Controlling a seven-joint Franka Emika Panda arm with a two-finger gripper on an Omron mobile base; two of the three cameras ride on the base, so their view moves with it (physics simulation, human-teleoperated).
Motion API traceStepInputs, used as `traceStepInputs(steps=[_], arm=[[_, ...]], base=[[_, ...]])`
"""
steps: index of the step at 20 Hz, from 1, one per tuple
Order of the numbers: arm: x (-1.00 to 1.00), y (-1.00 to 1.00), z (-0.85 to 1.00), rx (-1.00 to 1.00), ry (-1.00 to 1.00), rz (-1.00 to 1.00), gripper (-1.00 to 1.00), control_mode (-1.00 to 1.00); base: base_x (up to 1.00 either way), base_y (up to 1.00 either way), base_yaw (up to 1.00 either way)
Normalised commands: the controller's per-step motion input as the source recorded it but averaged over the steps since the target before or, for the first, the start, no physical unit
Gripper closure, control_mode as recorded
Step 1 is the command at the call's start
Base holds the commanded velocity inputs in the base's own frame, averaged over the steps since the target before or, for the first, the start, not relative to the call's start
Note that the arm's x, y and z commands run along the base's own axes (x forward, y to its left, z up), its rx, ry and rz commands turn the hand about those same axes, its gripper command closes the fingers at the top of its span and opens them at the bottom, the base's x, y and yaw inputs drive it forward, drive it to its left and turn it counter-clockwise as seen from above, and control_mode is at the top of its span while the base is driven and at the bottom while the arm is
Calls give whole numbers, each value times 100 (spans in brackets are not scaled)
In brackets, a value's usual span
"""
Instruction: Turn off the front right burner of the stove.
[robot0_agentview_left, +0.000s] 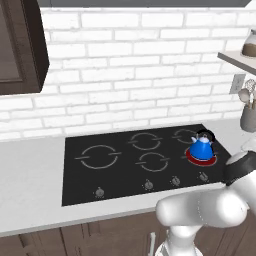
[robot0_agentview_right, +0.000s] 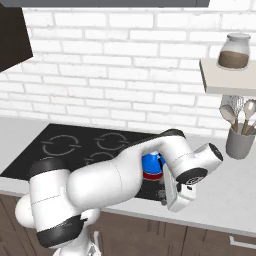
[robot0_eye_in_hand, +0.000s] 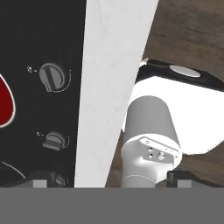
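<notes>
Two dark fingertips (robot0_eye_in_hand: 41, 180) rise at the bottom of your hand view, well apart, so your jaws (robot0_eye_in_hand: 109, 179) stand released with nothing between them. One tip sits over the black glass of the stove (robot0_eye_in_hand: 39, 35), the other beyond the pale strip of worktop (robot0_eye_in_hand: 109, 87), over the dark wood cabinet fronts.

Just ahead of the tip over the glass you see a small grey knob (robot0_eye_in_hand: 55, 140), and farther ahead along the same row a second grey knob (robot0_eye_in_hand: 52, 76). Neither is touched. Off to the side of those knobs, away from the worktop edge, a red patch at the frame's border is the front right burner (robot0_eye_in_hand: 5, 105), lit.

From the left base view the burner (robot0_agentview_left: 192, 158) glows red under a small blue kettle (robot0_agentview_left: 202, 145), at the stove's (robot0_agentview_left: 90, 185) right end behind the knob row. From the right base view your hand (robot0_agentview_right: 181, 196) hangs over the stove's front edge, near the kettle (robot0_agentview_right: 152, 163). Farther right stand a grey utensil holder (robot0_agentview_right: 239, 143) and, on a shelf (robot0_agentview_right: 225, 82), a jar (robot0_agentview_right: 234, 51).
</notes>
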Motion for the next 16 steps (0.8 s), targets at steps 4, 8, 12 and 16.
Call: traceStepInputs(steps=[4, 8, 12, 16], arm=[[27, 24, -37, 0, 0, -7, -100, -100], [32, 44, -46, -7, 0, -7, -100, -100], [28, 25, -22, -7, 0, -6, -100, -100], [35, 2, -14, -2, 0, -2, -100, -100]], base=[[0, 0, 0], [0, 0, 0], [0, 0, 0], [0, 0, 0]])
